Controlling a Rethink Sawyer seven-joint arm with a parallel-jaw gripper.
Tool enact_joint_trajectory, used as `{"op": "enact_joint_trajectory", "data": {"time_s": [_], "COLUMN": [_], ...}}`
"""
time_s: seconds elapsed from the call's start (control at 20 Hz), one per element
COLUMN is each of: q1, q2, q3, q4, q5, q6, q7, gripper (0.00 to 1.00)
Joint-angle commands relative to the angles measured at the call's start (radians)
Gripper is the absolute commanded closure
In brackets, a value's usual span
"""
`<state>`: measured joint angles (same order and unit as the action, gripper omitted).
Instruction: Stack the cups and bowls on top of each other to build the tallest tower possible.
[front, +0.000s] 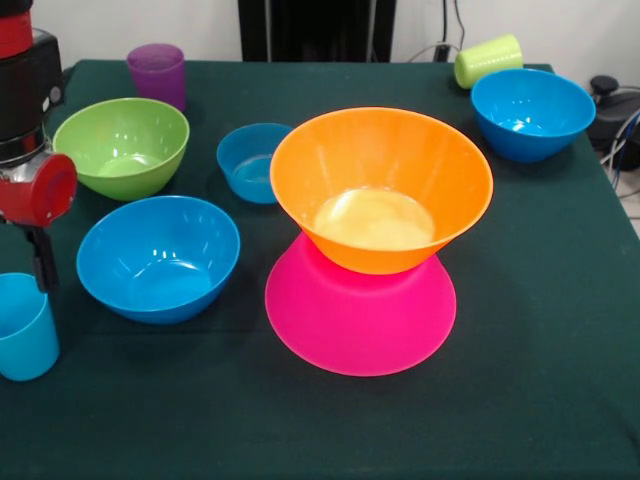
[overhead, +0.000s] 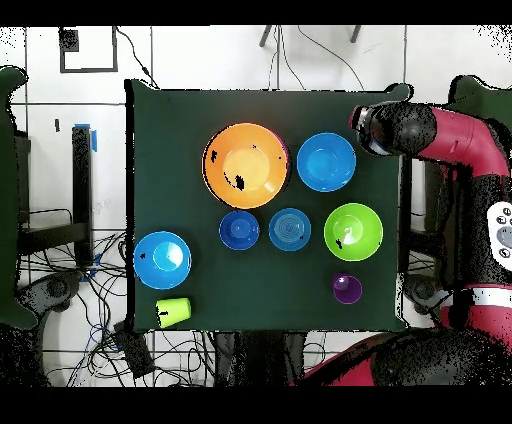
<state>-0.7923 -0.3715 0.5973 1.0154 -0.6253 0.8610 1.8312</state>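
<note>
- Hovering at the table's edge, my gripper (front: 42, 262) hangs just above the light-blue cup (front: 24, 327); I cannot tell how its fingers stand.
- Medium blue bowl (front: 158, 257) and green bowl (front: 122, 146) sit near.
- Orange bowl (front: 381, 189) stands upright on the inverted pink bowl (front: 360, 318), mid-table.
- Yellow-green cup (front: 488, 60) lies tipped, well apart.

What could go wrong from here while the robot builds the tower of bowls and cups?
The orange bowl stands upright on the upturned pink bowl, meeting only at narrow bases; added weight might tip it.
The yellow-green cup lies on its side near the edge of the table and could roll off.
The hand hangs close to the light-blue cup and might knock it.
</note>
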Motion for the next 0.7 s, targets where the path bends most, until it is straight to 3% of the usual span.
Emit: {"op": "enact_joint_trajectory", "data": {"time_s": [0.05,0.7], "q1": [0.01,0.018], "q2": [0.046,0.05], "q3": [0.028,0.035], "q4": [0.088,0.076], "q5": [-0.011,0.014], "q6": [0.015,0.051], "q7": [-0.276,-0.272], "gripper": [0.0,0.0]}}
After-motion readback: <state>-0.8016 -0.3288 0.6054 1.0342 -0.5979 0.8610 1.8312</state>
